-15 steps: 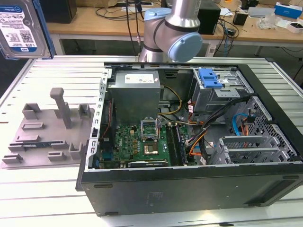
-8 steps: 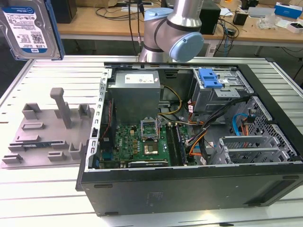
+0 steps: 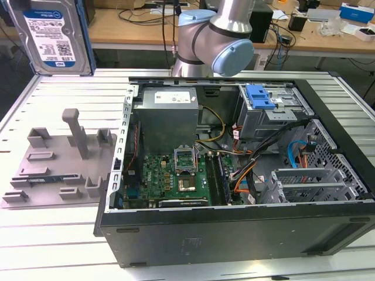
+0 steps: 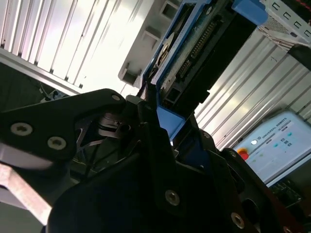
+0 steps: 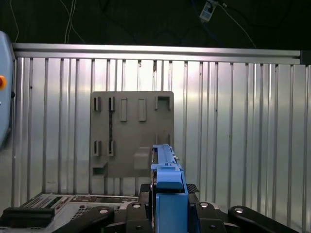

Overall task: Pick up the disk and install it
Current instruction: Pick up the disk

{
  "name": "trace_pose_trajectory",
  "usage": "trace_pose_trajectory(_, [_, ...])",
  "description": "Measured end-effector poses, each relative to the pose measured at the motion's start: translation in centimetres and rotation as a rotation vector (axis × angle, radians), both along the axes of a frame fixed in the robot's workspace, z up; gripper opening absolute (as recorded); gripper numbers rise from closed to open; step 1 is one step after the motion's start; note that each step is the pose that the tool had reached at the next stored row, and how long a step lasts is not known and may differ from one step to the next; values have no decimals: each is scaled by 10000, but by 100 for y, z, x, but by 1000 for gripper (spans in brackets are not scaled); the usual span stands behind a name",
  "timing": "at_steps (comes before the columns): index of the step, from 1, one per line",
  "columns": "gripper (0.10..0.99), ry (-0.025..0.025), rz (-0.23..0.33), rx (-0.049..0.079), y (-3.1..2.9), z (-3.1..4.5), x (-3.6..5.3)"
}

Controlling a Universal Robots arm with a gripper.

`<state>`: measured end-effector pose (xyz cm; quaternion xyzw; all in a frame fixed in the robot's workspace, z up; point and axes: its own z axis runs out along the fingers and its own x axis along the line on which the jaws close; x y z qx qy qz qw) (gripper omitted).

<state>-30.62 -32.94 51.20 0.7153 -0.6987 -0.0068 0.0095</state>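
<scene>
We see the disk point(image 3: 53, 35) raised off the table point(image 3: 64, 246) at the exterior view's upper left. It stands upright with its white-and-blue label facing that camera and a blue strip along its edge toward the exterior view's right. In the first wrist view the disk appears edge-on, and its blue carrier bracket point(image 5: 167, 182) sits squeezed between the black parts of the tool point(image 5: 167, 216). We judge the tool to be clenched on the disk. The second wrist view shows the same grip from the side: dark fingers point(image 4: 153, 131) press against the blue frame, and the drive's connector edge faces up toward the camera. Beyond the disk in the first wrist view, a grey plate point(image 5: 131, 136) with raised slots and posts lies flat on the ribbed metal table. In the exterior view this plate lies just beside the open computer case point(image 3: 234, 228), on the exterior view's left of it. The case lies on its side, showing a green motherboard point(image 3: 176, 175), a grey power supply point(image 3: 167, 114) and a metal drive cage with a blue plastic piece point(image 3: 261, 96). The arm point(image 3: 217, 35) rises behind the case, and the disk is well apart from the cage.
</scene>
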Motion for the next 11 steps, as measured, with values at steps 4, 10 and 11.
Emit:
trace_pose_trajectory(4, [369,1,-1,-1,-23,0,212])
trace_pose_trajectory(10, [369,2,-2,-1,-55,1,458])
trace_pose_trajectory(11, [369,2,-3,-1,-60,0,499])
